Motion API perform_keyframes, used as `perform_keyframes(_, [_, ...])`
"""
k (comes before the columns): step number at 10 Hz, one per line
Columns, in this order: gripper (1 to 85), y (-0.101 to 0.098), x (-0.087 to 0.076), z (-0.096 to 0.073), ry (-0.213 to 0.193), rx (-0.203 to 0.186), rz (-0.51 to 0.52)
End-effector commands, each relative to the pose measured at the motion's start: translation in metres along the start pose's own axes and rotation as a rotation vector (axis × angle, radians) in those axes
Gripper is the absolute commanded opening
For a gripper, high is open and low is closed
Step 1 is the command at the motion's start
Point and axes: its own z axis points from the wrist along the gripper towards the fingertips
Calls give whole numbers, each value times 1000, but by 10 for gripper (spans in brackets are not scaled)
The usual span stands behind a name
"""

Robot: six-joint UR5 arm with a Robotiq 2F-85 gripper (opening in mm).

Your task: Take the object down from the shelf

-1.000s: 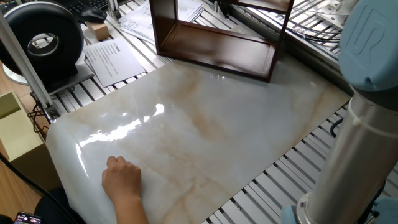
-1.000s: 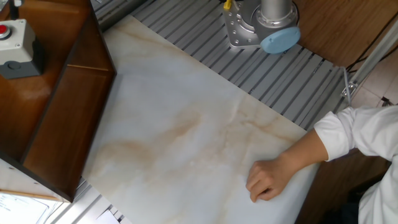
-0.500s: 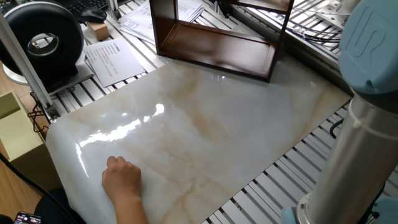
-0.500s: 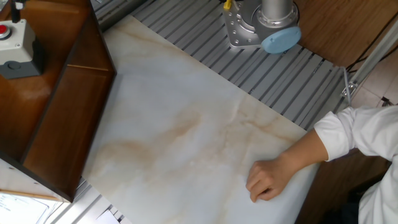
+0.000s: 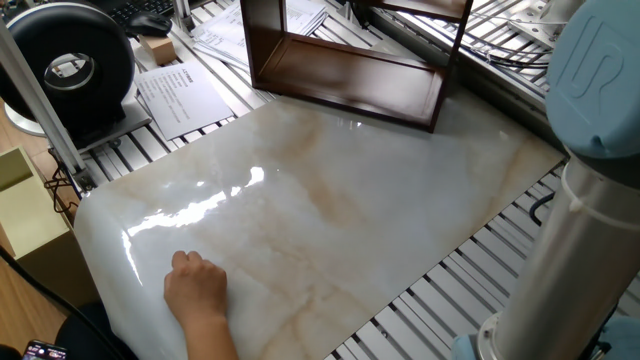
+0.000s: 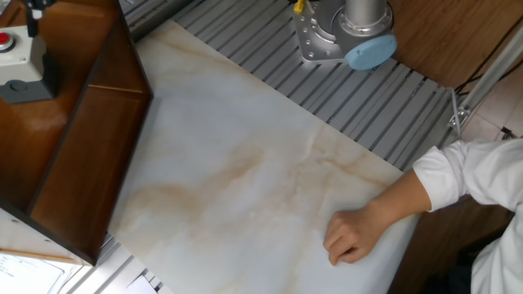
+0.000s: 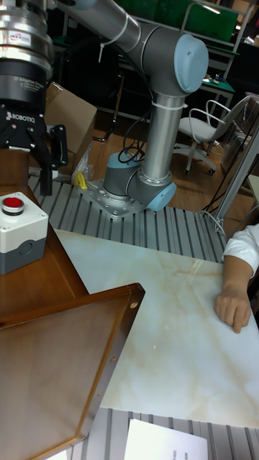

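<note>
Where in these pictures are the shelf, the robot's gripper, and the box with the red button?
shelf (image 5: 345, 85): one fixed view, on its bottom board.
gripper (image 7: 37, 169): tall fixed view, between the black fingers hanging above the shelf top.
box with the red button (image 7: 21, 241): tall fixed view, on its white front face.

"ROBOTIQ" on gripper body; "UR" logo on arm

The shelf stands at the mat's far edge, a button box on its top board. My gripper hangs just behind that box. A person's hand rests near the mat's opposite corner.
</note>
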Motion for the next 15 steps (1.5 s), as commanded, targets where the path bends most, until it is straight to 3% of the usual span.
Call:
perform_keyframes(1, [850,1,-7,1,-21,-24,-12])
perform_keyframes(6, [850,-2,-7,11,-36,-47,-20])
perform_keyframes(10, [850,6,-10,19,-59,-52,-32])
perform_keyframes(15, [850,12,-11,19,-80,-78,-64])
